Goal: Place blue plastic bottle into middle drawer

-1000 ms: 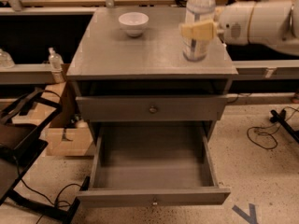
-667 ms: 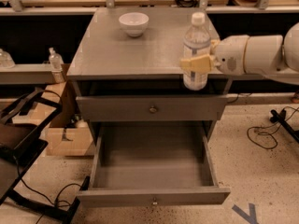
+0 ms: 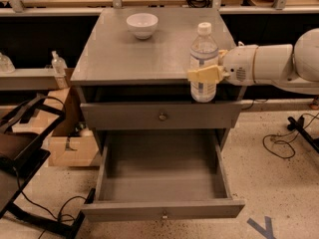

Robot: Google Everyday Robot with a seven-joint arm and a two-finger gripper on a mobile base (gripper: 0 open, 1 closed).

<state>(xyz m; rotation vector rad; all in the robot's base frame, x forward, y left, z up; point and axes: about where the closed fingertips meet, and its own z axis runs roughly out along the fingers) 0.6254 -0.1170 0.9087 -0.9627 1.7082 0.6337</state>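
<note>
The blue plastic bottle [image 3: 203,61] is clear with a white cap and a pale label. It hangs upright in the air in front of the cabinet's top edge, at the right. My gripper [image 3: 205,74] reaches in from the right on a white arm and is shut on the bottle's middle with yellowish fingers [image 3: 202,75]. The middle drawer [image 3: 162,176] is pulled out wide below, grey and empty, with a small knob on its front. The bottle is above the drawer's right rear part.
A white bowl [image 3: 142,24] stands at the back of the cabinet top [image 3: 124,54]. The shut upper drawer front [image 3: 162,116] sits just behind the bottle's base. A cardboard box [image 3: 72,146], black frame and cables lie at the left; a small clear bottle [image 3: 58,62] stands on a left shelf.
My gripper has carried the bottle forward off the cabinet top and downward, toward the open drawer. The drawer and bowl have not moved.
</note>
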